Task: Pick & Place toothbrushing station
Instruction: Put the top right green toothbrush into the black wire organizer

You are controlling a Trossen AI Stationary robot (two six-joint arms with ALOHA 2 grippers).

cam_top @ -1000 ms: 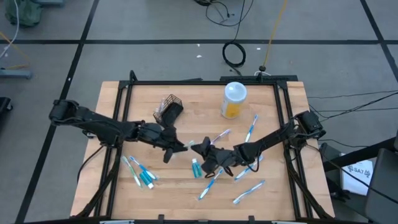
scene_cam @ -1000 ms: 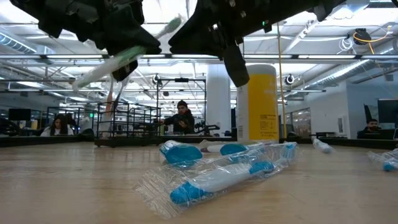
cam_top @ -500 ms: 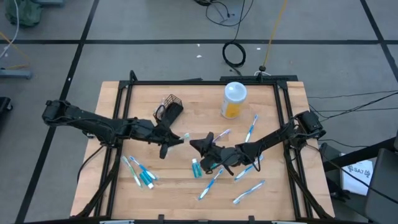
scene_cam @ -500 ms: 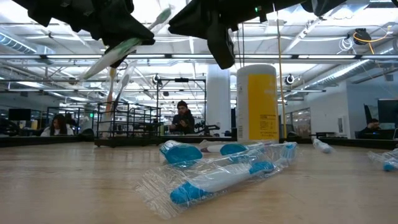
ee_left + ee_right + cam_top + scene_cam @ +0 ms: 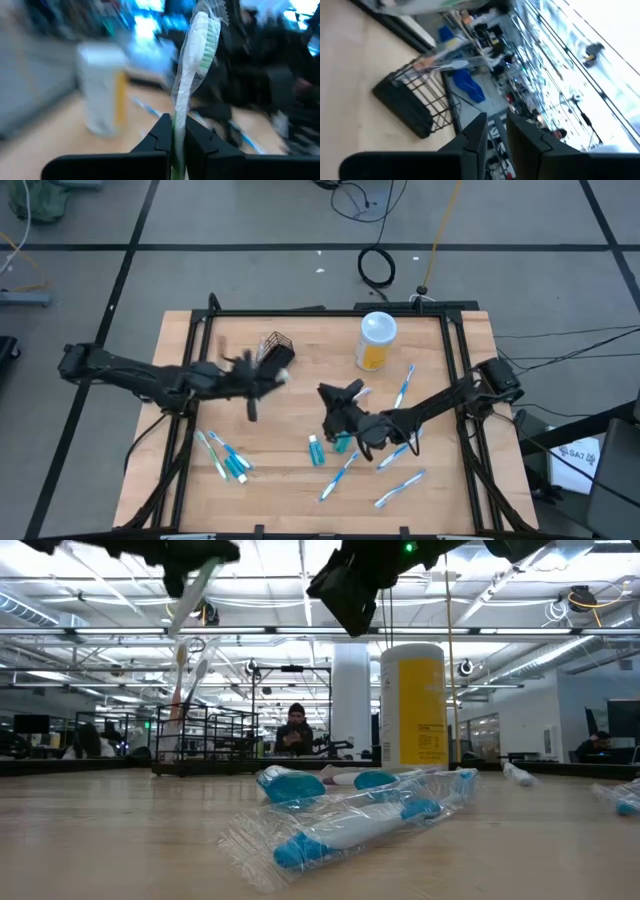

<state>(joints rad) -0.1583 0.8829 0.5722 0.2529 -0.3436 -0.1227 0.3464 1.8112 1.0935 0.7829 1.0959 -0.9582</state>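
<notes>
- Green-and-white bristles in a clear wrapper mark the toothbrush (image 5: 192, 65) that the left end effector (image 5: 175, 131) has clamped between nearly closed fingers; the brush stands up out of the grip.
- A second ago this end effector was near mid-bench, beside the right one. It has since carried the brush toward the black wire basket (image 5: 272, 348) at the back of the bench (image 5: 300, 480), left of centre, and now sits just beside it.
- The basket already holds at least one upright brush, as the low view shows.
- The right end effector (image 5: 338, 402) has lifted and turned away from the left arm; its fingers are drawn close with nothing between them. It hangs over the middle of the bench, above the loose items.
- Loose wrapped toothbrushes (image 5: 400, 390) are scattered on the right half, more lie front-left, and a teal tube (image 5: 314, 450) rests near the centre. A yellow canister (image 5: 374, 340) stands at the back.
- Judgement: the hand-over looks finished; dropping this brush into the basket comes next, with many brushes left.
</notes>
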